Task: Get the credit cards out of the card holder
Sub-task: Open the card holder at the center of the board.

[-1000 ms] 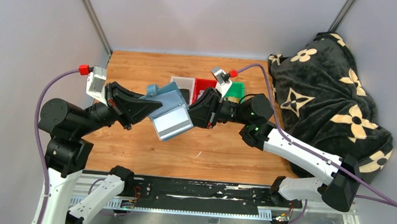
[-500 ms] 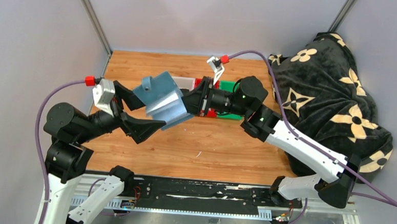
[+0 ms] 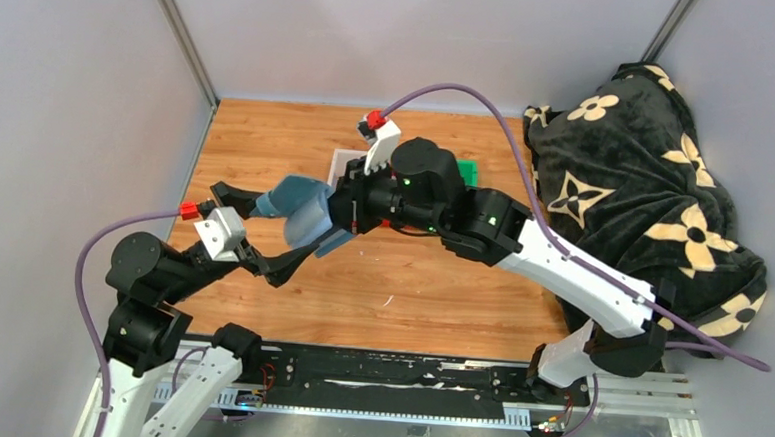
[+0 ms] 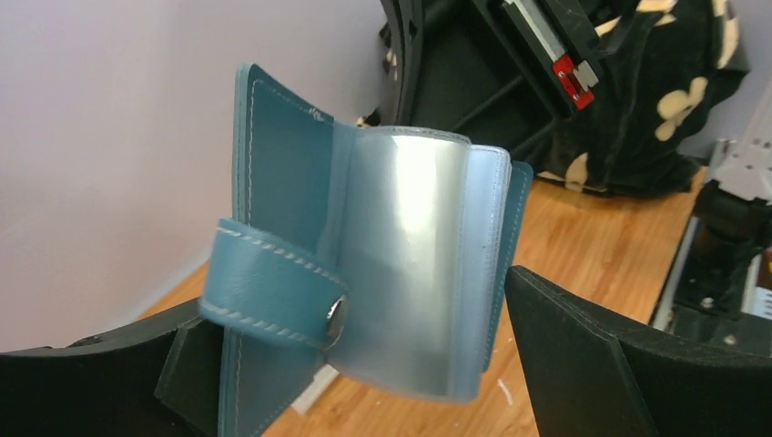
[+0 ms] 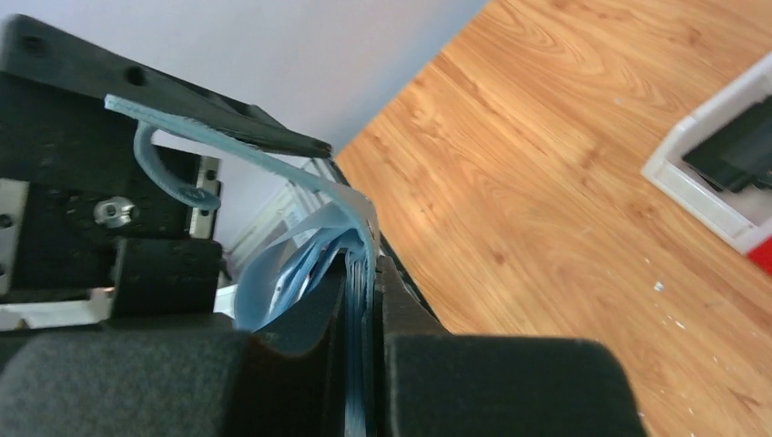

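card holder [image 3: 304, 214] is up in the air over the worktop [image 3: 410, 290], about mid-table, between both arms.

right tool [image 3: 346, 211] is clamped on one edge of it. Its wrist view shows the blue layers pinched flat between the two dark pads. This reads as the anchor grip: one edge fixed so the other arm can work on the pages.

left tool [image 3: 288, 231] is spread wide with a finger on each side of the holder, gripping nothing. One cover lies against or just beside one finger, and the other finger stands clear. Judgement: it is placed to pick at a sleeve or card, since the holder's open face is toward its camera.

Materials:
- Covers are slate-blue and leather-like, with pale stitching along the edges. They are thin and floppy, and one curls over in the right wrist view.
- closure strap [image 4: 273, 291] ends in a metal snap [image 4: 337, 314], with that end free.
- Inside are clear plastic sleeves [image 4: 410, 264], glossy and bowed, with glare across them.
- credit cards: none can be made out in the sleeves. The stacked edges at the pinch could be sleeves or cards.
- The slick plastic likely slips under a light pinch.

white bin [image 5: 701, 196] sits on the worktop with a dark flat item inside; can't tell what it is.
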Tool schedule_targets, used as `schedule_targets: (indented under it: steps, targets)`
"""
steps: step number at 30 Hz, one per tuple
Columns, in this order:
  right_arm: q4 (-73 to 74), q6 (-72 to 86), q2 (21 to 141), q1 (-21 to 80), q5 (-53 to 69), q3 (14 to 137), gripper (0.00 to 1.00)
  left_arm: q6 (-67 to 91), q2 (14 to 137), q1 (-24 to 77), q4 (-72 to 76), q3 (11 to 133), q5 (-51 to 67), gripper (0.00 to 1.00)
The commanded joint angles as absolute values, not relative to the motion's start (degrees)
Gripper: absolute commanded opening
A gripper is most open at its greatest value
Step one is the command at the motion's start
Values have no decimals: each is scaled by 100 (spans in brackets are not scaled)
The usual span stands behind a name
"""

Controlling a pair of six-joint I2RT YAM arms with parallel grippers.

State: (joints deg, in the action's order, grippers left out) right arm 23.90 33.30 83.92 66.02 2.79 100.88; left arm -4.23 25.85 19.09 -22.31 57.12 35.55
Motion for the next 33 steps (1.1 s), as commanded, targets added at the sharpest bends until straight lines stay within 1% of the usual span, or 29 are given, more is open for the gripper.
schedule_targets:
  steps: [1, 4, 9, 11, 13, 16, 18, 19, 21, 22, 25, 27, 29, 33]
  targets:
    - [3196, 3125, 8579, 6825, -606, 10608, 0, -1090, 2362, 1909, -1770, 5459, 3122, 100]
    - [3256, 3136, 8674, 6869, -628, 10744, 0, -1384, 2253, 1908, -1764, 5282, 2971, 97]
    - [3523, 3161, 8856, 6882, -683, 10960, 0, -1773, 2137, 1915, -1700, 5120, 2684, 88]
    - [3543, 3118, 8874, 6882, -624, 10951, 0, -1849, 2136, 1908, -1671, 5120, 2364, 81]
    - [3580, 3030, 8853, 6882, -533, 10925, 0, -1908, 2151, 1909, -1625, 5176, 2093, 69]
    - [3601, 2904, 8772, 6883, -367, 10796, 0, -1821, 2128, 1914, -1599, 5297, 2024, 56]
    - [3582, 2775, 8721, 6876, -191, 10740, 0, -1704, 2147, 1913, -1721, 5395, 2148, 51]
    - [3546, 2697, 8683, 6881, -127, 10687, 0, -1652, 2171, 1908, -1817, 5461, 2279, 50]
    - [3358, 2511, 8558, 6882, 318, 10519, 0, -1562, 2245, 1910, -2125, 5585, 2601, 50]
    - [3231, 2419, 8485, 6883, 537, 10408, 0, -1518, 2301, 1911, -2307, 5667, 2795, 53]
    - [2946, 2048, 8302, 6880, 1101, 10168, 0, -1412, 2559, 1911, -2933, 6001, 3332, 70]
    - [2793, 1786, 8159, 6882, 1500, 9981, 0, -1383, 2814, 1912, -3382, 6272, 3603, 78]
    - [2672, 1496, 7980, 6882, 1995, 9769, 0, -1386, 2976, 1908, -3606, 6501, 3712, 80]
    - [2676, 1163, 7681, 6875, 2280, 9544, 0, -1665, 3050, 1911, -3814, 6619, 3700, 80]
